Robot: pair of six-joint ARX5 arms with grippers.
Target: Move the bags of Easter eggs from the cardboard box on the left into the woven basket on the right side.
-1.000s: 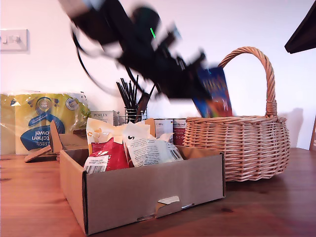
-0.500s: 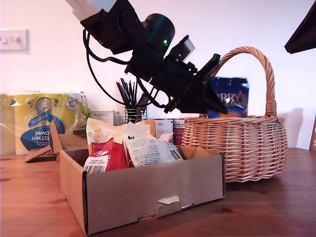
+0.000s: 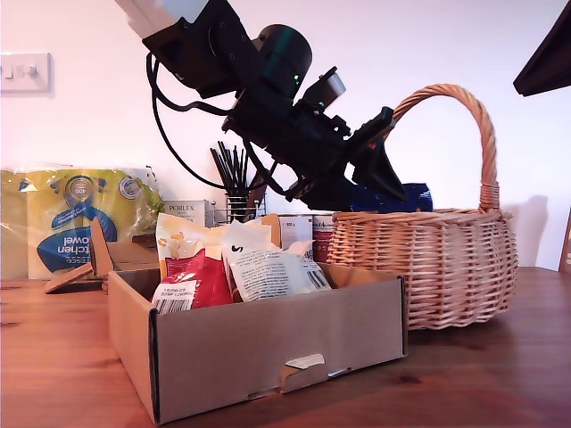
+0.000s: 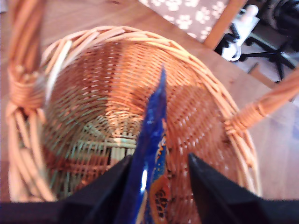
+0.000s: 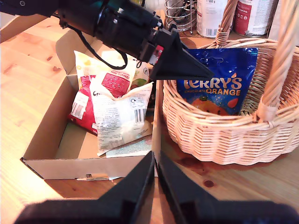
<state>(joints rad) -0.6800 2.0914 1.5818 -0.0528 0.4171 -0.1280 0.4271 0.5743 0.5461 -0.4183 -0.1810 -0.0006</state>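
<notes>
1. Progress, as you can judge it: one bag of several is going in, the rest are left.
2. Your first pincer hangs over the woven basket, fingers spread, the blue Terry's bag between them; whether it is gripped or let go, you cannot tell.
3. Your second pincer is clenched on nothing, above the cardboard box.
4. The box holds the red bag, the white bag and a cream-yellow bag.
</notes>
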